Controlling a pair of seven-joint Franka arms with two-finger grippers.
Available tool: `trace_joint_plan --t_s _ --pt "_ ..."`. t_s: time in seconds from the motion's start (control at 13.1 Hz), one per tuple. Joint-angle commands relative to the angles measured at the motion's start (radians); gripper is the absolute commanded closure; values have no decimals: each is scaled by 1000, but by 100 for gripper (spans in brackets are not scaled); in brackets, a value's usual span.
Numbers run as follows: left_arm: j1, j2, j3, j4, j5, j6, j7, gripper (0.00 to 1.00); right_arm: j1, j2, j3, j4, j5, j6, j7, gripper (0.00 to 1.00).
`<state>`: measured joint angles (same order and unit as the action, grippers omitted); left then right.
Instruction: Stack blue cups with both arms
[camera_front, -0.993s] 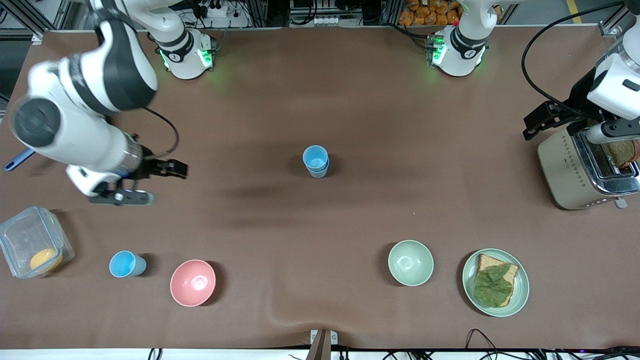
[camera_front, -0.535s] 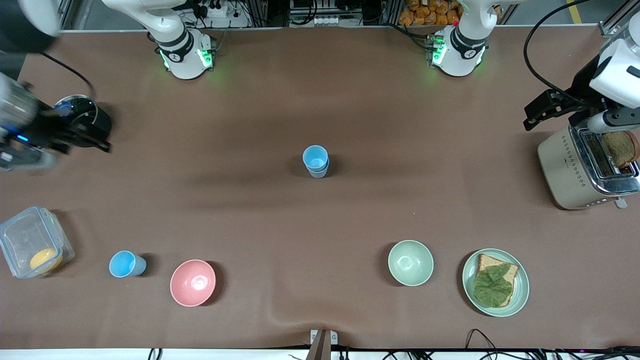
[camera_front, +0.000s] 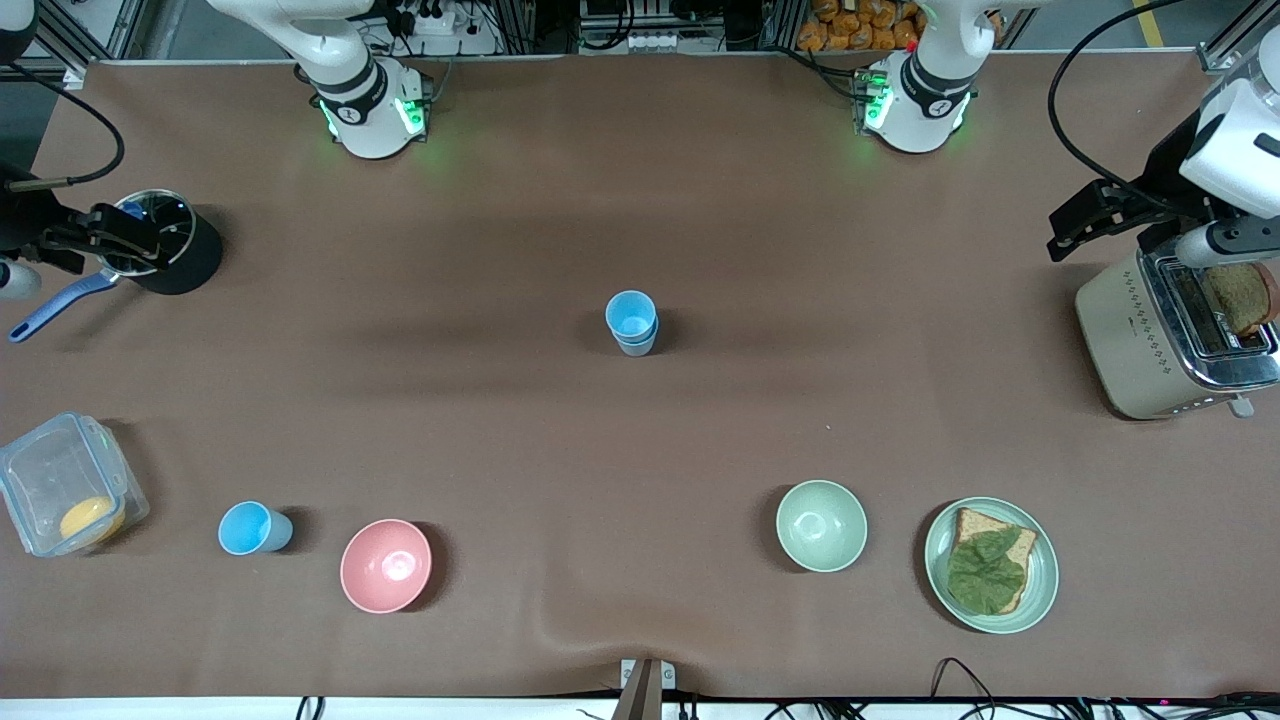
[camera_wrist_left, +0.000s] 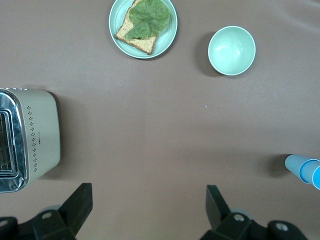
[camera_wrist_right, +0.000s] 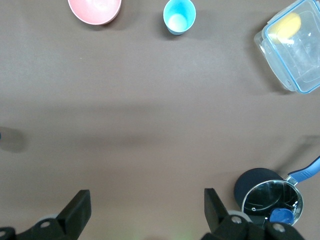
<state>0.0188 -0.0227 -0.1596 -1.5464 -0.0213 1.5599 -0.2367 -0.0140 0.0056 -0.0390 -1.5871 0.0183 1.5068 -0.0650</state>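
Note:
Two blue cups (camera_front: 631, 322) stand nested in one stack at the middle of the table; the stack also shows at the edge of the left wrist view (camera_wrist_left: 304, 169). A single blue cup (camera_front: 252, 528) stands upright near the front camera, toward the right arm's end, beside the pink bowl (camera_front: 386, 565); it shows in the right wrist view (camera_wrist_right: 179, 16). My right gripper (camera_front: 125, 240) is open and empty (camera_wrist_right: 146, 205), over the black pot (camera_front: 178, 250). My left gripper (camera_front: 1088, 218) is open and empty (camera_wrist_left: 149, 200), up beside the toaster (camera_front: 1150, 345).
A clear container (camera_front: 62, 485) with a yellow thing stands beside the single cup. A pale green bowl (camera_front: 821, 525) and a plate (camera_front: 1040, 580) with bread and a leaf stand near the front camera toward the left arm's end. The pot has a blue handle (camera_front: 45, 312).
My right arm has swung away from a spot above the open table to the table's end, over the black pot. The left arm has barely moved. The cups have not moved.

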Motion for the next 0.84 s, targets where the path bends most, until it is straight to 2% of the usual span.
trace_joint_plan --t_s 0.0,0.53,0.76 --pt "-3 6 3 26 -6 -24 13 0 -38 -24 27 -24 -3 -4 -4 0" --pt "-3 6 9 26 -19 -24 10 0 -69 -22 73 5 -4 -28 -6 0" --pt "-3 6 9 26 -20 -24 0 0 -72 -10 74 22 -6 -27 -6 0"
